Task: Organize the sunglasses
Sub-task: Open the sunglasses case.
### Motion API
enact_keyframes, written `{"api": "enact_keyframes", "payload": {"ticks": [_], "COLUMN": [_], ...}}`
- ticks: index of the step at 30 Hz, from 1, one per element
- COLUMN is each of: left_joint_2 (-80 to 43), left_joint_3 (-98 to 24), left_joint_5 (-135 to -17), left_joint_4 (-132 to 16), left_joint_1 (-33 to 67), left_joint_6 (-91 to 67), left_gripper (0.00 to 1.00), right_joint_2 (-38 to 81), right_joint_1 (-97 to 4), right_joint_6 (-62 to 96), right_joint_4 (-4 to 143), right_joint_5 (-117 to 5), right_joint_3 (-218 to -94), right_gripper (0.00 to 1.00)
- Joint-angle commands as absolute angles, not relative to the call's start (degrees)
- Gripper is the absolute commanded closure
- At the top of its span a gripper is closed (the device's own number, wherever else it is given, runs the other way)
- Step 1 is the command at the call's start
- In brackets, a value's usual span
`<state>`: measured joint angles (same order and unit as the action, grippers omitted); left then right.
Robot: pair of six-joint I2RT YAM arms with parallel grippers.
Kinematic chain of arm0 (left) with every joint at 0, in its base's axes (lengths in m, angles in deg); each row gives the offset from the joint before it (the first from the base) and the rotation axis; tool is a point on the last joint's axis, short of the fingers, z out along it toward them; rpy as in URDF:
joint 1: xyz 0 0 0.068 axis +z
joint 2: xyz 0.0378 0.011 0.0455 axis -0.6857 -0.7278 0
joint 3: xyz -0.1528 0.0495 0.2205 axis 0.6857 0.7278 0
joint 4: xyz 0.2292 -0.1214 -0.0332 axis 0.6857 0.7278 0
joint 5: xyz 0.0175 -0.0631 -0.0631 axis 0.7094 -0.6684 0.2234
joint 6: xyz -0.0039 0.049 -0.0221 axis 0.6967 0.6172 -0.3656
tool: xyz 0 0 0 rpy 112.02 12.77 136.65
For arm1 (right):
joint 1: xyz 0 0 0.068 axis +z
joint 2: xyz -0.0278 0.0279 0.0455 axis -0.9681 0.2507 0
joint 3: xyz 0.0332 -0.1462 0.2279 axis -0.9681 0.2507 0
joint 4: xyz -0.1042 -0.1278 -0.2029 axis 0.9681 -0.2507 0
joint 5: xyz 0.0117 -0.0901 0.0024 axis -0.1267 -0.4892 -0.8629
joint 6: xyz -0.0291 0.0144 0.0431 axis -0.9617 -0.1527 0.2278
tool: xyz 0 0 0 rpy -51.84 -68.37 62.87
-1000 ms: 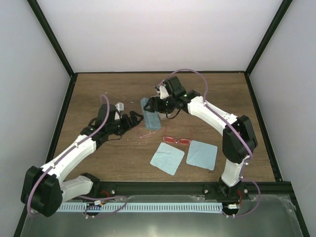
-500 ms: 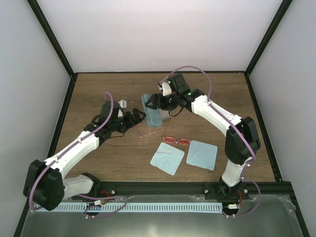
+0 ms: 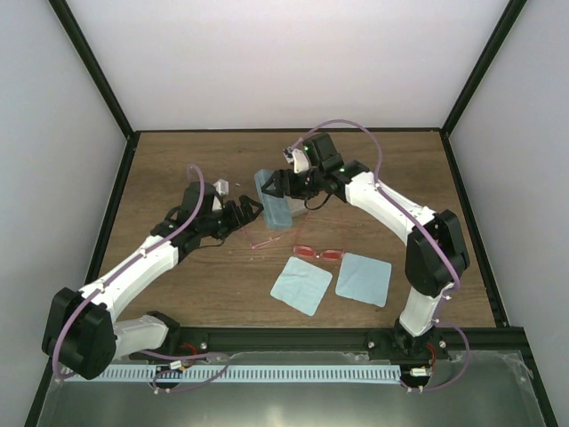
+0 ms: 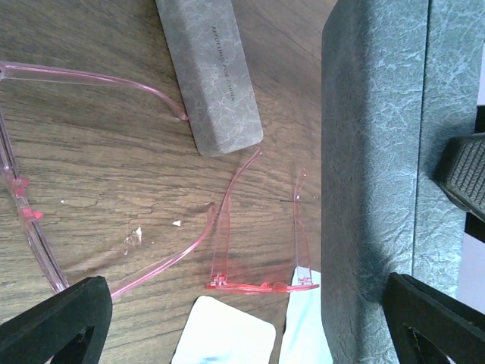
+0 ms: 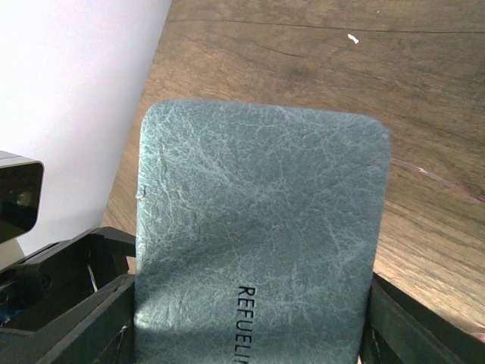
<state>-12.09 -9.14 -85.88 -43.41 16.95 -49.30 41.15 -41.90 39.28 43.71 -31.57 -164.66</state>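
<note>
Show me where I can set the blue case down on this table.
Bare table runs along the back wall, widest in both far corners, plus a patch between the left arm and the cloths. The middle is crowded: left hand, right hand holding the blue case, red sunglasses.

On the brown wooden table [image 3: 178, 285], two light-blue square cloths are laid side by side near the front edge, the left one [image 3: 301, 285] and the right one [image 3: 364, 278]. A pair of red thin-framed sunglasses [image 3: 318, 253] is seen just behind them. A grey oblong textured case [image 4: 216, 76] and a pale pink transparent pair of glasses [image 4: 30, 215] are also lying on the wood.
</note>
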Motion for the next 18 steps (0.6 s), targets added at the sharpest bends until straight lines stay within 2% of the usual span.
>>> {"api": "enact_keyframes", "payload": {"ticks": [1, 18], "left_joint_2": [-11.97, -11.91], "left_joint_3": [-10.26, -8.45], "left_joint_5": [-85.49, -85.21], "left_joint_4": [-44.42, -44.58], "left_joint_1": [16.88, 16.76], "left_joint_6": [-48.54, -48.41], "left_gripper": [0.00, 0.00], "right_joint_2": [38.03, 37.79], "right_joint_1": [-40.85, -40.87], "right_joint_6": [38.98, 39.29], "right_joint_4": [45.49, 46.50], "right_joint_5": [-25.24, -22.86], "right_joint_3": [-164.45, -163.62], "right_gripper": [0.39, 0.39]}}
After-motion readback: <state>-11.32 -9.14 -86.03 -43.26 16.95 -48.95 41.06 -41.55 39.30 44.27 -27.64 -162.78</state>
